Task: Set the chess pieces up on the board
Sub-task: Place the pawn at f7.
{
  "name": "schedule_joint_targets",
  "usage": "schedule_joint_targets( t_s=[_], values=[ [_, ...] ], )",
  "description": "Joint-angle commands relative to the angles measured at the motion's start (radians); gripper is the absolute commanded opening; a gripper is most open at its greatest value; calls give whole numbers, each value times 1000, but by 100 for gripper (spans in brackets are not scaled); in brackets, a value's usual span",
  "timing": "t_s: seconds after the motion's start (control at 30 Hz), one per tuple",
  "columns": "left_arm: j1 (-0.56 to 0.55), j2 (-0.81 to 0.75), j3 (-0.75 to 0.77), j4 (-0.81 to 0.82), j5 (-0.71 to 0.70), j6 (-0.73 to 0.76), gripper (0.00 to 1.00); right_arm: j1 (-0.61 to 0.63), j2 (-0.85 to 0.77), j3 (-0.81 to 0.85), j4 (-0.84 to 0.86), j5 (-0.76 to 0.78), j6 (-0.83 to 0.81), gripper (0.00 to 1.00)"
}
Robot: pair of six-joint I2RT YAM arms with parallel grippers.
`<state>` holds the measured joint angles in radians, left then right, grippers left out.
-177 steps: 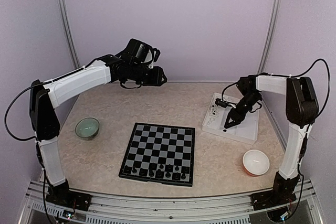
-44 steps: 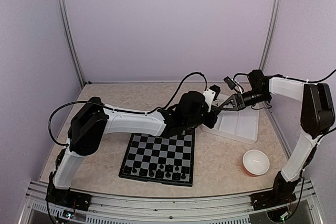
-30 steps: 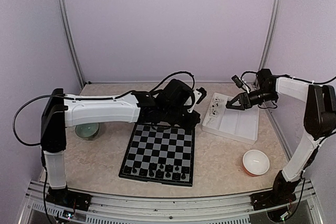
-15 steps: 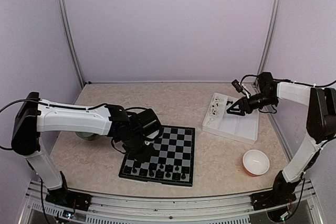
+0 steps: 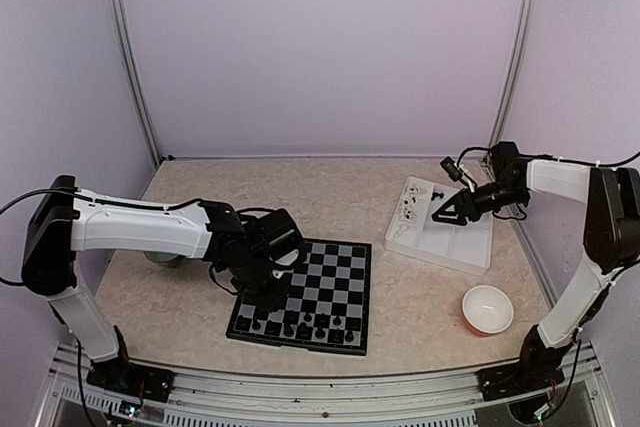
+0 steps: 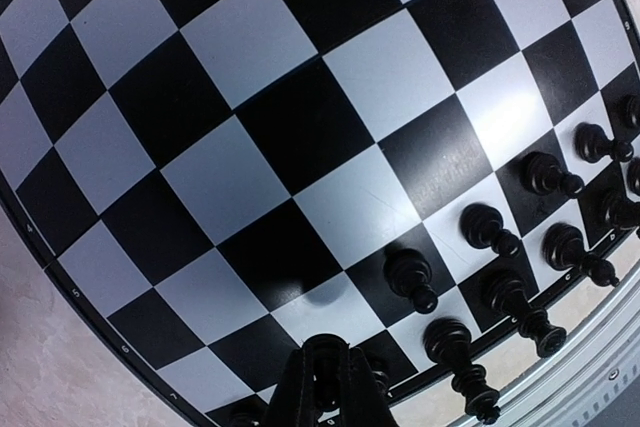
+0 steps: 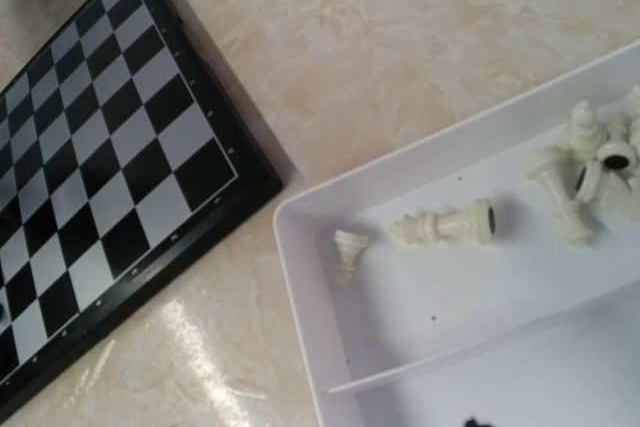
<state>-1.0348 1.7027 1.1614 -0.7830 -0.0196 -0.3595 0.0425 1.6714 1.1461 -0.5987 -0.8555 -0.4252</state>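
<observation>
**Tight landing at the board's near-left corner**

The left end effector is pressed together on what looks like one small black chess piece. It hangs low over the near-left corner of the board, which lies mid-counter toward the near edge. Other chess pieces already stand crowded along the board's near rows. A slightly off descent could clip a neighbour and topple it, and a tilted release could leave the piece lying down or straddling two squares. The right end effector hovers over the white tray at the counter's right side (spread or not, I cannot tell).
</observation>
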Motion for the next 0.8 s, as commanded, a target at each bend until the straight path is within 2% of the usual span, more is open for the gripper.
schedule_joint_targets(
  t_s=[0.0,0.43,0.77],
  values=[
    [-4,29,-13,15,13,-2,7,-6,0,-8,10,-6,-10,60],
    [-8,69,-17,32,14,8,8,-6,6,-8,5,-12,-15,60],
    [-11,72,-13,30,14,5,15,-6,8,-6,0,-14,-17,61]
  ],
)
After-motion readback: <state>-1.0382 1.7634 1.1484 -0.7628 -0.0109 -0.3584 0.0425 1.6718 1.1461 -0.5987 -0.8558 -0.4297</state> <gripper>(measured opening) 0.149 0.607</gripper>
